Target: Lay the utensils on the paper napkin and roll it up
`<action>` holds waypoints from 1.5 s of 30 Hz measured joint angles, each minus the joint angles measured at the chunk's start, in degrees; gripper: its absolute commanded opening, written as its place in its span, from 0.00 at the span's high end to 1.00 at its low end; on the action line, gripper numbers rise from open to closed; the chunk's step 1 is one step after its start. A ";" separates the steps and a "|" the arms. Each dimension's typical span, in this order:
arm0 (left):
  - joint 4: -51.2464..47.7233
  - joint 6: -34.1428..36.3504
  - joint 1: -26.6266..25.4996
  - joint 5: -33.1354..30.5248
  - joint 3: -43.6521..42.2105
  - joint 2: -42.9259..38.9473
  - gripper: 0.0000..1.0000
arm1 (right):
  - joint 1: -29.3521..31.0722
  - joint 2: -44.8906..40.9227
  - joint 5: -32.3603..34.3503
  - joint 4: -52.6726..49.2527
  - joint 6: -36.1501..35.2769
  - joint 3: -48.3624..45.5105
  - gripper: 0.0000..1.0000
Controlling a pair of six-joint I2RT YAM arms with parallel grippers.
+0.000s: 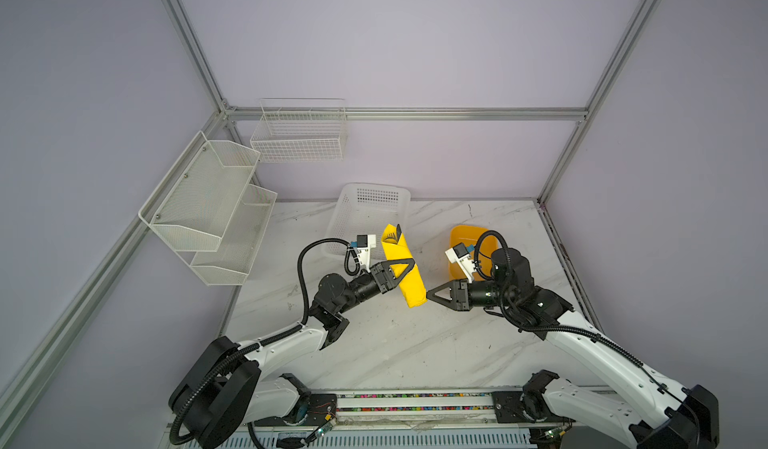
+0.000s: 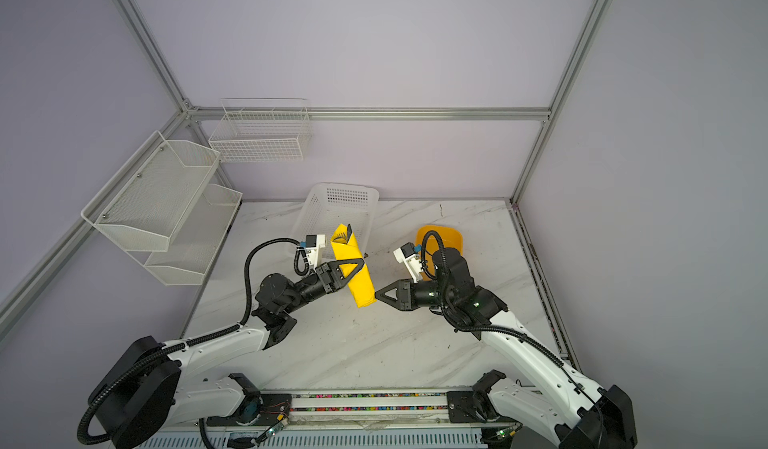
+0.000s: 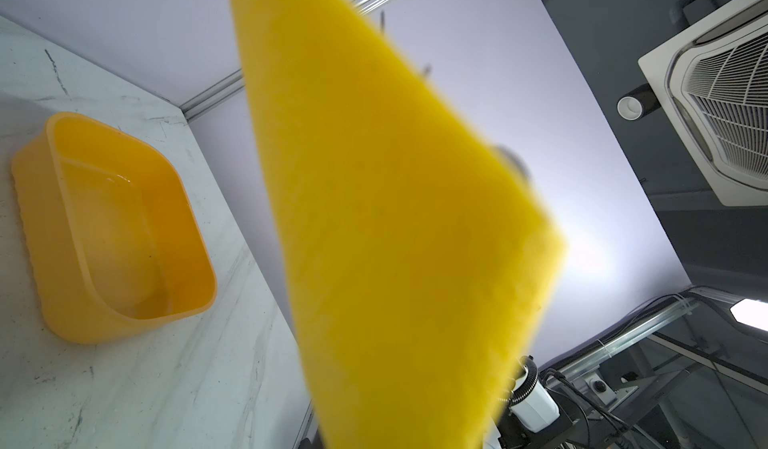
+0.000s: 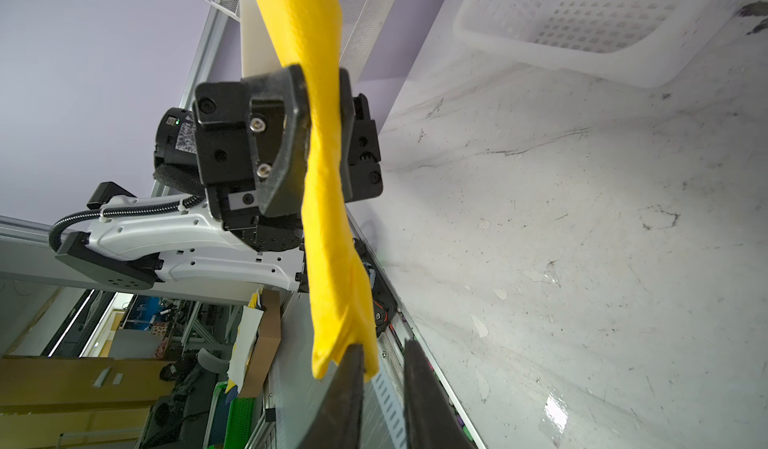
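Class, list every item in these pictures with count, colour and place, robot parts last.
napkin: one, yellow, rolled, held above the table
fork: one, dark tip, poking from the napkin's far end
tub: one, orange-yellow, table's right rear
plastic basket: one, white, table's rear middle
wire basket: one, white, back wall
mesh shelf: one, white, two tiers, left wall
table: one, white marble, under everything
left tool: one, black, shut on the napkin's middle
right tool: one, black, open at the napkin's near end
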 measured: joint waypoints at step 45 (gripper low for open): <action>0.35 0.00 0.00 -0.26 0.00 0.00 0.94 | 0.00 2.80 3.13 -5.25 -1.27 3.76 0.87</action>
